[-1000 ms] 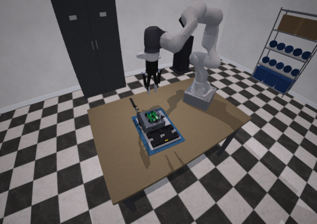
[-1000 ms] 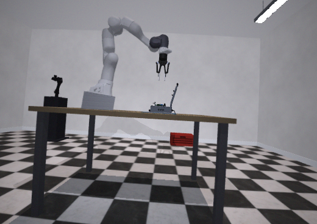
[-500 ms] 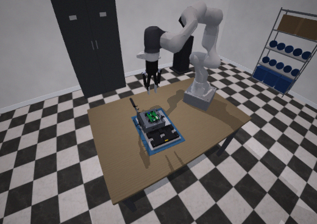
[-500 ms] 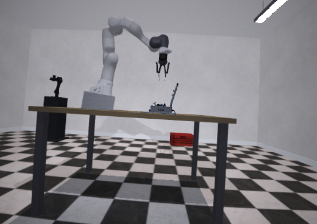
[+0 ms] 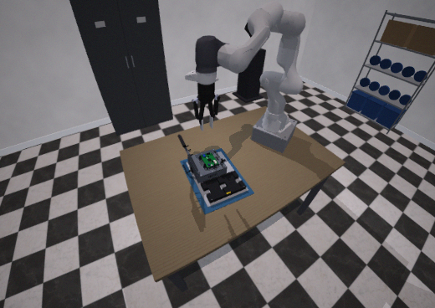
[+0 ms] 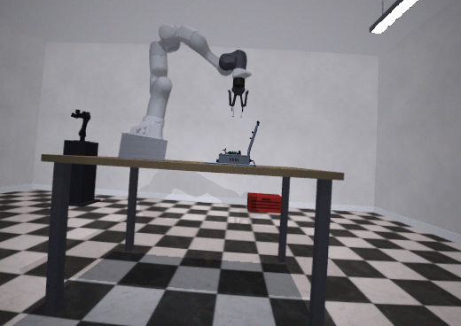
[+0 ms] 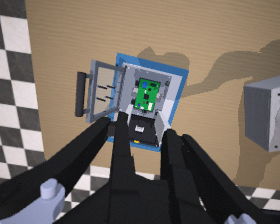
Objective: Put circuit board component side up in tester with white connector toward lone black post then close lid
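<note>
The green circuit board lies component side up on the grey tester. Its white connector is at the end nearer the tray. The pins and the lone black post cannot be told for certain. The tester's lid stands open, tilted a little outward, with a black handle. The black tray beside the tester shows no board. My gripper is partly open and empty, well above the tester and tray.
A blue mat lies under tester and tray on the wooden table. The raised lid stands up on the side away from the robot's grey base block.
</note>
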You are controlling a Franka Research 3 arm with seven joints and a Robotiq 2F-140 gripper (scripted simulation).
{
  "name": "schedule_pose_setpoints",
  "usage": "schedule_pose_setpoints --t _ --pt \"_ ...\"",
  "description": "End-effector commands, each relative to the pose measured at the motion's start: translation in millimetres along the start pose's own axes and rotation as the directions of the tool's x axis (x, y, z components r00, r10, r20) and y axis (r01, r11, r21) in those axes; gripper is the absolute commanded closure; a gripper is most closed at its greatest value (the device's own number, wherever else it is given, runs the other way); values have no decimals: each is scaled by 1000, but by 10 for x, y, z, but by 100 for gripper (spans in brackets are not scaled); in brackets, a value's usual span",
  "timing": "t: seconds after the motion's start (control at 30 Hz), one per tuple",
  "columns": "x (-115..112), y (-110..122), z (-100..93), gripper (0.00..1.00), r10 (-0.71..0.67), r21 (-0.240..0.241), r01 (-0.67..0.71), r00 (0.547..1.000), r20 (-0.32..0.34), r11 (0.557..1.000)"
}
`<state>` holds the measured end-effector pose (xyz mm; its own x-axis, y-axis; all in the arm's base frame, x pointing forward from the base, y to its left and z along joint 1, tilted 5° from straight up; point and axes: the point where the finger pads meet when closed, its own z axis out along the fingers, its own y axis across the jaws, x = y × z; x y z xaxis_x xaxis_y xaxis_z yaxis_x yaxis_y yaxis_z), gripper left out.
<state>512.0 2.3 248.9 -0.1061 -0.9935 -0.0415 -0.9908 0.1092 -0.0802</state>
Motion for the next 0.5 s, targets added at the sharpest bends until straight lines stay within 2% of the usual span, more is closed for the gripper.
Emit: schedule_pose_setpoints --t 0.0,0.2,0.27,0.47 --pt "-7 -96 4 70 -5 -3 5 1000 2 1000" --pt "-7 -408 5 70 -5 -3 5 1000 2 1000" --pt "-7 -408 5 70 -5 -3 5 1000 2 1000" --pt "-8 -773 6 70 -5 -3 5 1000 2 1000"
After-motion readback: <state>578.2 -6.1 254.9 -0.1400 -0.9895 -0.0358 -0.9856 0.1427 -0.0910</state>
